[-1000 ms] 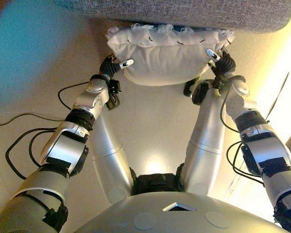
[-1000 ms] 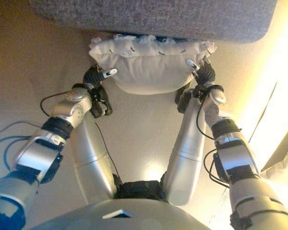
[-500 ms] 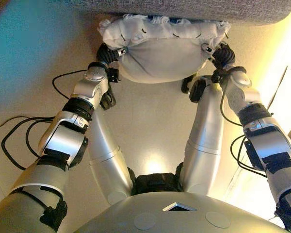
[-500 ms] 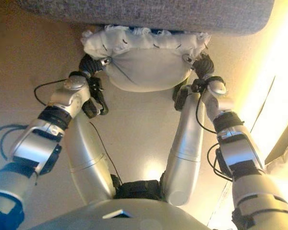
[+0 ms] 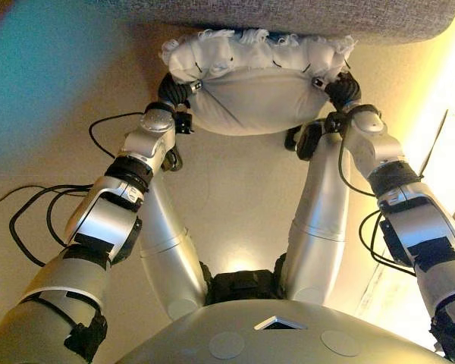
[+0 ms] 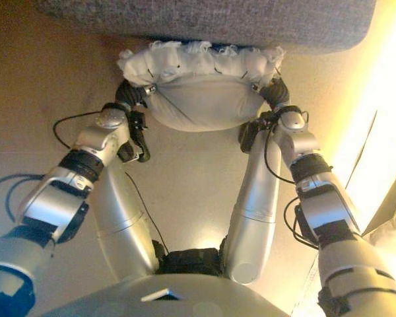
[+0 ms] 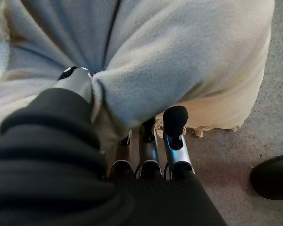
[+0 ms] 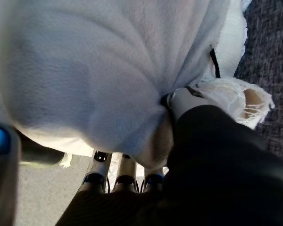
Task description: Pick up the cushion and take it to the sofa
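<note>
Against the grey sofa [image 5: 288, 15]: white cushion [image 5: 250, 95] pinched at both ends, left robot hand [image 7: 85, 94] and right robot hand [image 8: 184, 101], kept level for lifting onto the seat.

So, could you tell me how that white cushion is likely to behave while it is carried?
Probably soft and floppy: the cushion bulges between the left robot hand and the right robot hand, and its fabric bunches where each pinches. It seems light, though it is not lifted yet. It is unlikely to slip.
</note>
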